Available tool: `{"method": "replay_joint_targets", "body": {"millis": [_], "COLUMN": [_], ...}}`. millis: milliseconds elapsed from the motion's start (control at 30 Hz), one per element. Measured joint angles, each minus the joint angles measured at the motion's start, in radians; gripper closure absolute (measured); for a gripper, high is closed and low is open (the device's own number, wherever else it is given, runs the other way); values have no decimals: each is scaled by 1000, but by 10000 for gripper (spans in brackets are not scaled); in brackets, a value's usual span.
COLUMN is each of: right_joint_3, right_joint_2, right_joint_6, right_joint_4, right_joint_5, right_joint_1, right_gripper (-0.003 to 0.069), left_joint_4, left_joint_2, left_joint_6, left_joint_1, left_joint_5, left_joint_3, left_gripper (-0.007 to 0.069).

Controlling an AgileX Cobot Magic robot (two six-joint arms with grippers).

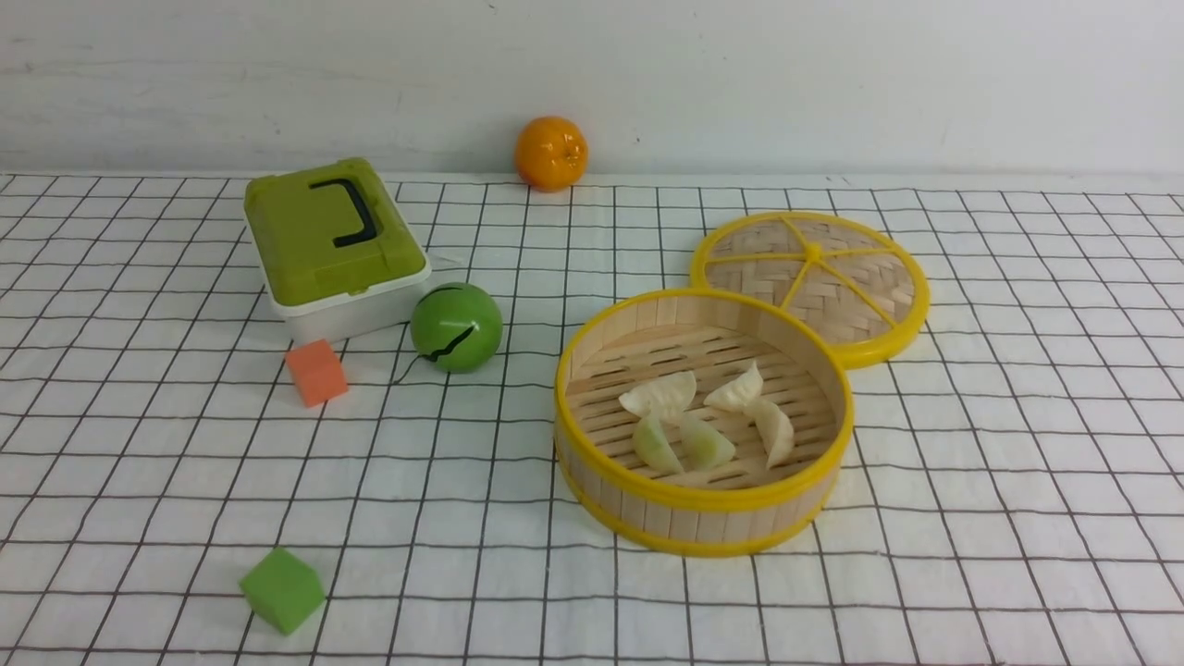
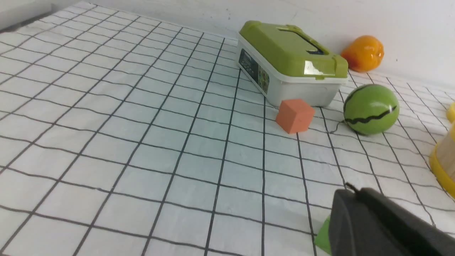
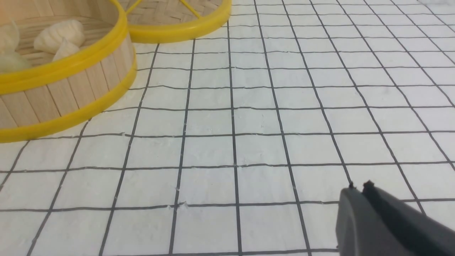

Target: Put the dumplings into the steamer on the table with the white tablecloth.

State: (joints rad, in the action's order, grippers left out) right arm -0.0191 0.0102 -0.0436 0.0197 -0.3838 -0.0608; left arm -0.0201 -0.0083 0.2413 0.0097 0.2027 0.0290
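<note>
From the front, all five dumplings (image 1: 708,445) sit inside the steamer (image 1: 705,525); a bump to its wall could jostle them. By the left wrist, that pincer (image 2: 352,190) is closed, and swinging low might knock the green cube (image 2: 324,236). By the right wrist, its pincer (image 3: 359,186) looks narrow, with nothing in it.

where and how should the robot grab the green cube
Probably by two opposite upright side faces, coming from above: the green cube is small and flat-sided, with nothing against it in the front view. It sits turned to the cloth's grid, so the hand should likely turn to match.
</note>
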Motion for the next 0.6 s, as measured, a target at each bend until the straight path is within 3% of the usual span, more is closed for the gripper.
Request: {"method": "replay_joint_targets", "body": {"millis": [300,600], "right_joint_3": [0,0], "right_joint_2": [0,0], "right_joint_6": [0,0], "right_joint_4": [0,0], "right_joint_5": [0,0], "right_joint_1": [0,0], "right_gripper": [629,627], "left_joint_4": [-7,-4], "left_joint_2": [0,0], "left_joint_6": [30,30], "left_joint_1": [-42,-42], "left_joint_5": [145,148], "left_joint_3": [0,0], "left_gripper": [636,636]}}
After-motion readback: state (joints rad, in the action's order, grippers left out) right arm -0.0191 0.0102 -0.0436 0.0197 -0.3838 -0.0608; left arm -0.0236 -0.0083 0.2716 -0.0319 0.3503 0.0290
